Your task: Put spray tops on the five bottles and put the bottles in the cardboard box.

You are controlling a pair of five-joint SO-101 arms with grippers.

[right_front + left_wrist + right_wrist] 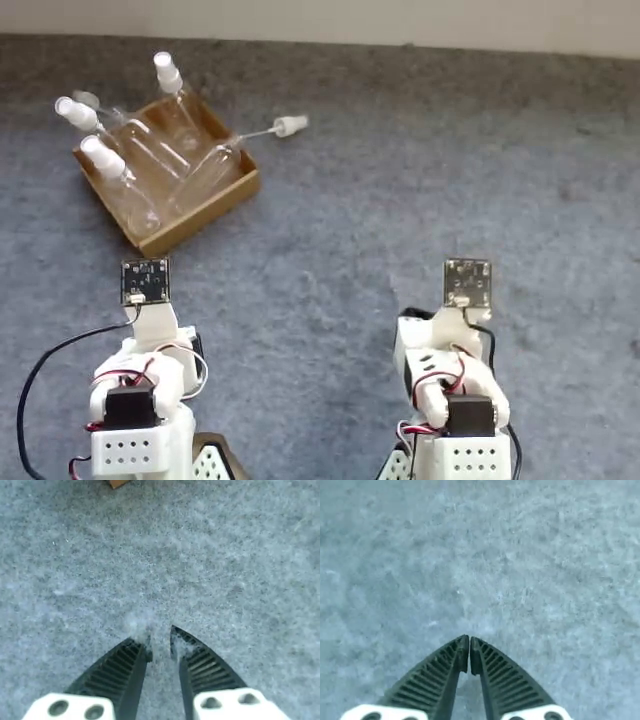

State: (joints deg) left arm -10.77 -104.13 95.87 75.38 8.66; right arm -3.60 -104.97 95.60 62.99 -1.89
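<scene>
Grey felt cover (420,170) spans the whole table. Left arm (140,395) sits on the near side of the cardboard box (205,215), almost straight in front of it and apart from it. Right arm (452,390) is well apart from the box, off past the left arm on the side away from it. The box lies skewed on the felt, one corner turned toward the left arm; a scrap of that cardboard (116,483) shows at the edge of the left wrist view. Clear bottles (150,150) lie side by side inside the box, at least four made out, an exact count not possible. Three carry white spray tops (168,70), and those tops stick out over the far rim of the box. A fourth bottle (205,175) lies in the box with its neck toward the far right corner. Left gripper (159,642) is over bare felt near the box, jaws parted by a narrow gap, nothing between them. Right gripper (470,642) is over bare felt away from the box, jaws closed tip to tip, holding nothing. A loose spray top (291,125) lies on the felt just outside the box's far right corner, its thin tube running back toward the fourth bottle's neck; whether the tube enters the neck cannot be told.
</scene>
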